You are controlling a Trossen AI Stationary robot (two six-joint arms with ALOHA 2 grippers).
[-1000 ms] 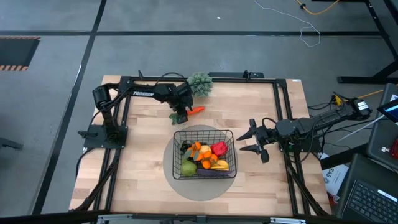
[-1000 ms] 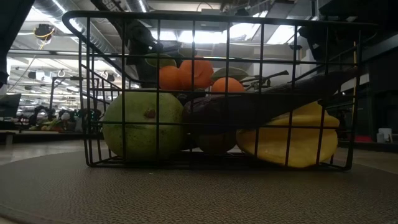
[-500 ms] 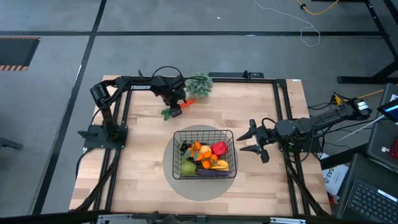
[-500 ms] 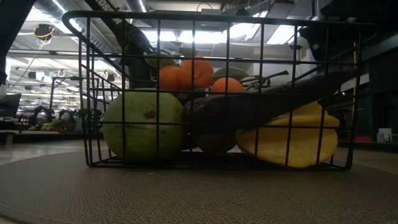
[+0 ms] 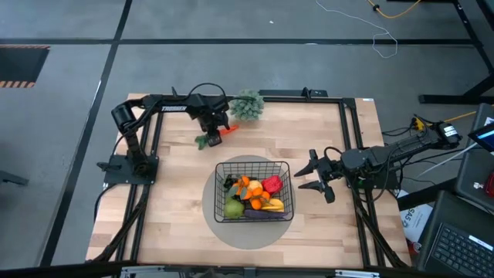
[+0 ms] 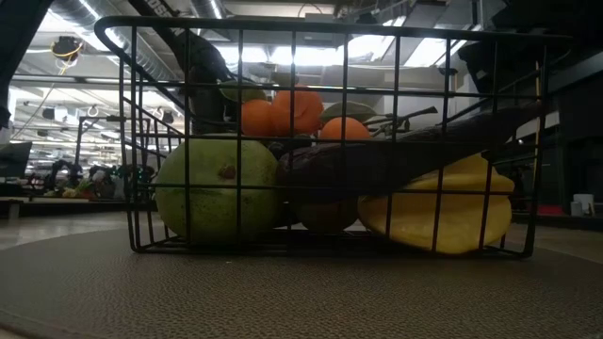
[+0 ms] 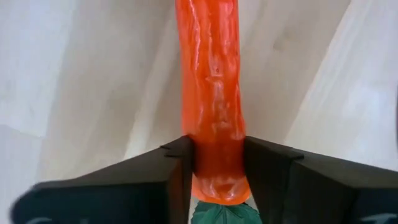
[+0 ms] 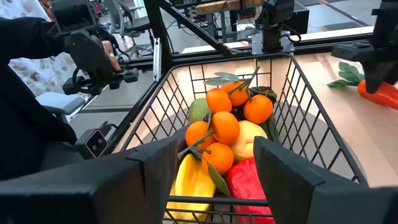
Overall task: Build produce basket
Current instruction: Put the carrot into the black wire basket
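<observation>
The black wire basket stands on a grey round mat and holds produce: a green pear, a yellow star fruit, a purple eggplant, oranges and a red pepper. My left gripper is beyond the basket, near the table's far edge, shut on an orange carrot with green leaves. My right gripper waits open just right of the basket, its fingers pointing at the basket's wall. My left gripper pinches the carrot between its two fingers at the thick end, just ahead of the green leaves. The fingers lie across the carrot. The pointed end sticks out past them, about level, over the wooden table.
A spiky grey-green ball plant sits at the table's far edge, close to the left gripper. The grey round mat lies under the basket. Bare wood stretches left of the basket and along the near edge. Cables and gear lie off the right side.
My left gripper, shut on the carrot, has moved toward the table's far left, away from the basket, carrying the carrot with it. The carrot's leafy end now points more to the left. My right arm has stayed put.
</observation>
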